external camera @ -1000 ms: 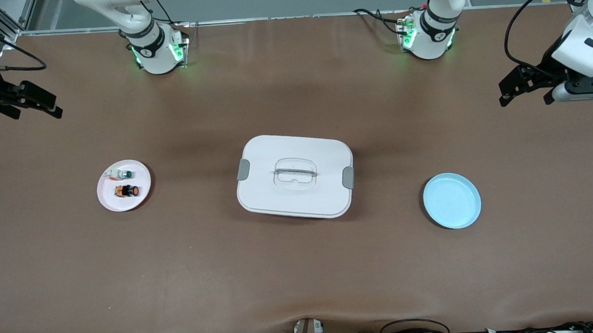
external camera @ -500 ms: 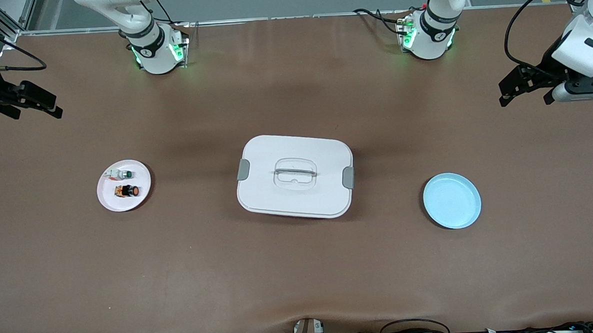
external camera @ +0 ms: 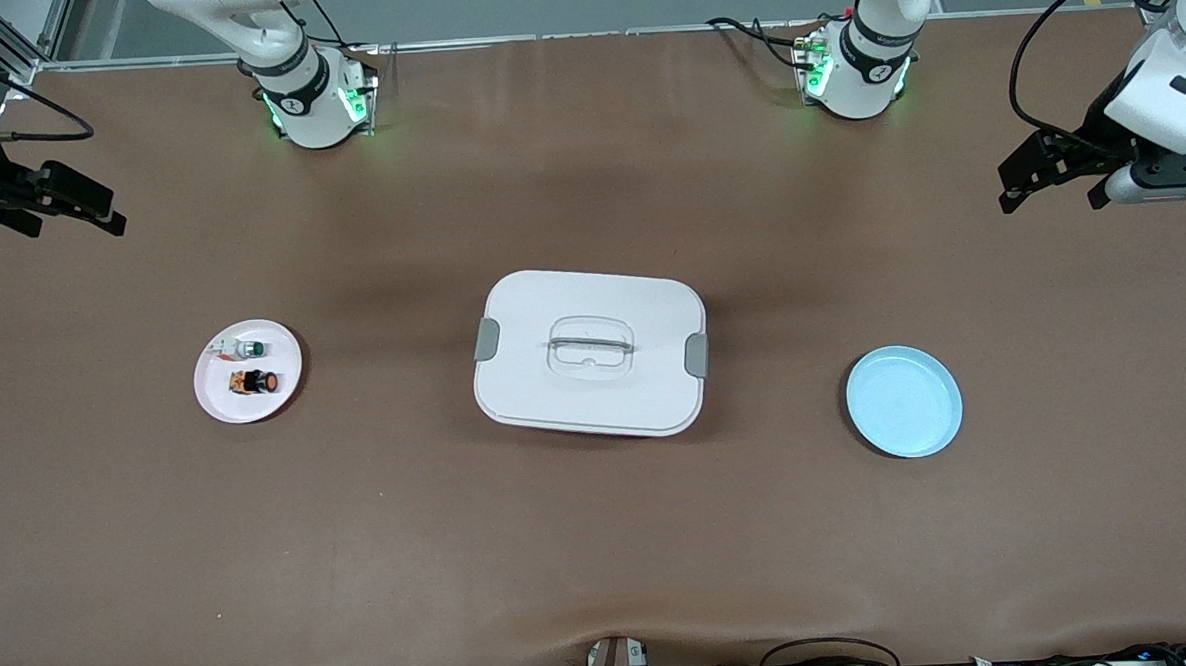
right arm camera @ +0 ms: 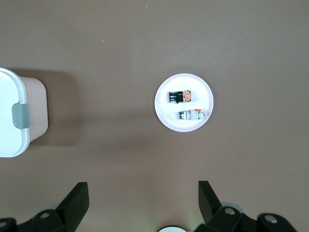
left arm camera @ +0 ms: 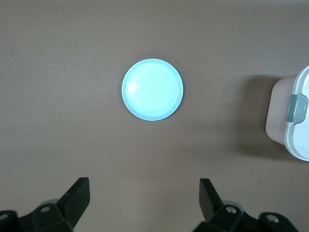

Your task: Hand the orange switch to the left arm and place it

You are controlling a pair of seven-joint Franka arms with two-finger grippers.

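The orange switch lies on a small pink plate toward the right arm's end of the table; it also shows in the right wrist view. The white box with grey latches stands mid-table; its ends show in the left wrist view and the right wrist view. My right gripper is open and empty, high over the table's edge at its own end. My left gripper is open and empty, high over its end.
A white-bodied green-button switch lies on the pink plate beside the orange switch. A light blue plate sits toward the left arm's end, also in the left wrist view. Cables lie along the table's near edge.
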